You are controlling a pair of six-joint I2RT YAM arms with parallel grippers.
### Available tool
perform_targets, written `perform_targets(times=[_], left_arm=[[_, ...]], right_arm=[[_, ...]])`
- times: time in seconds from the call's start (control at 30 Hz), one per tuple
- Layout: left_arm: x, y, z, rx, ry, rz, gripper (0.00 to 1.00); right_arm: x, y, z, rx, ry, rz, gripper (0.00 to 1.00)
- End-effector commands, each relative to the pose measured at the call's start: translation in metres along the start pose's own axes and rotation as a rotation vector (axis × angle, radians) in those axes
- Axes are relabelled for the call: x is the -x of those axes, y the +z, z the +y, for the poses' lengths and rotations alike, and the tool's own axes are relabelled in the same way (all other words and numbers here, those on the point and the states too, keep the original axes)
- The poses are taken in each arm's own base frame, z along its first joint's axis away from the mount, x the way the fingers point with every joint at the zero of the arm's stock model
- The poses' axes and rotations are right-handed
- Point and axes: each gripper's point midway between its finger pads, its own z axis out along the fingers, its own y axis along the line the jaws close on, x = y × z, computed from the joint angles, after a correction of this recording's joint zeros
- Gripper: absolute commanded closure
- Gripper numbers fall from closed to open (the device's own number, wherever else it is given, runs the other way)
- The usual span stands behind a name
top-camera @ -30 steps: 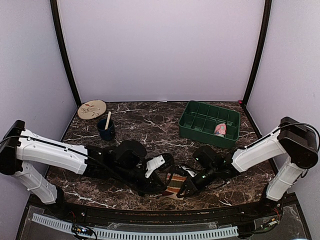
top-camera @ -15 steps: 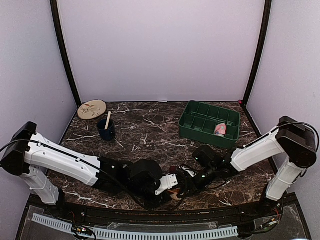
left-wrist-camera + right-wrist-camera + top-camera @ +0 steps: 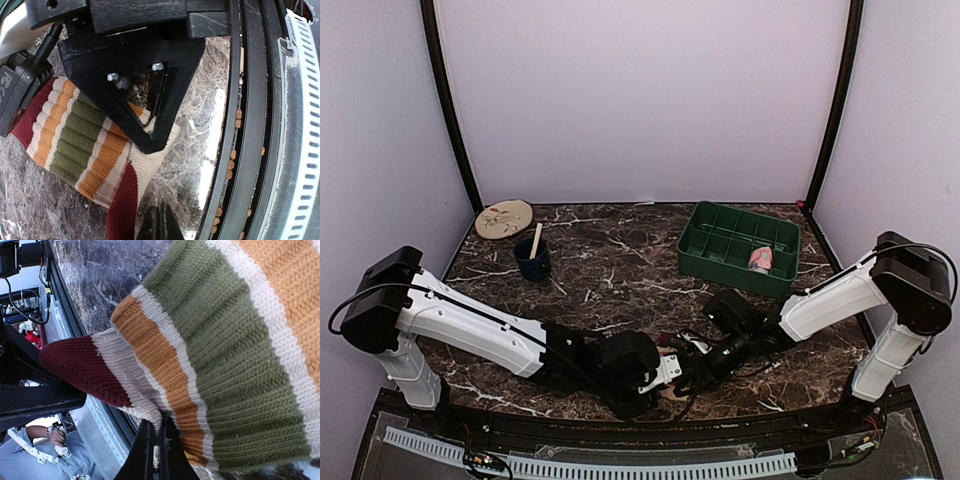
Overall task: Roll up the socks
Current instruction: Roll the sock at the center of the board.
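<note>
A striped sock with maroon, cream, orange and green bands lies on the marble near the table's front edge. In the top view it is almost hidden under the two grippers. My right gripper is shut on the sock's cream edge. Its black finger frame also shows over the sock in the left wrist view. My left gripper is shut with nothing between its tips, just beside the maroon part. In the top view the left gripper and the right gripper nearly touch.
A green divided tray at the back right holds a pink-and-white bundle. A dark blue cup with a stick and a round plate stand at the back left. The black rail of the front edge runs close by.
My left arm has swung toward the front edge and to the right, now covering the sock in the top view. The right gripper has stayed in place, still holding the sock.
</note>
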Motion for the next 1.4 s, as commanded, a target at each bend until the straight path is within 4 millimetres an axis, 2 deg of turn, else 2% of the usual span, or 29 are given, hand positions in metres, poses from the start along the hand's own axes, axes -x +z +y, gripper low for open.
perform_targets(times=[0.0,0.13,0.47,0.67,1.03,1.17,1.37], left_arm=[[0.014,-0.001,0.006,0.035,0.014,-0.019,1.0],[0.013,0.005,0.011,0.062,0.012,0.0,1.0],[-0.006,0.017,0.018,0.008,-0.076,0.067,1.0],[-0.004,0.017,0.025,-0.038,-0.13,0.056,1.0],[-0.015,0.026,0.012,-0.202,-0.195,0.116,1.0],[-0.016,0.029,0.013,-0.236,-0.247,0.125,1.0],[-0.023,0.034,0.014,-0.256,-0.287,0.173,1.0]], right_arm=[[0.003,0.0,-0.001,-0.002,-0.001,0.007,1.0],[0.004,0.0,-0.001,-0.001,0.0,0.006,1.0],[0.003,-0.001,0.0,-0.003,-0.003,0.008,1.0],[0.002,-0.002,-0.001,-0.003,-0.002,0.014,1.0],[0.003,-0.004,-0.001,-0.008,-0.002,0.008,1.0],[0.004,-0.004,-0.002,-0.02,-0.008,0.005,1.0],[0.009,-0.007,-0.004,-0.057,-0.021,-0.01,0.84]])
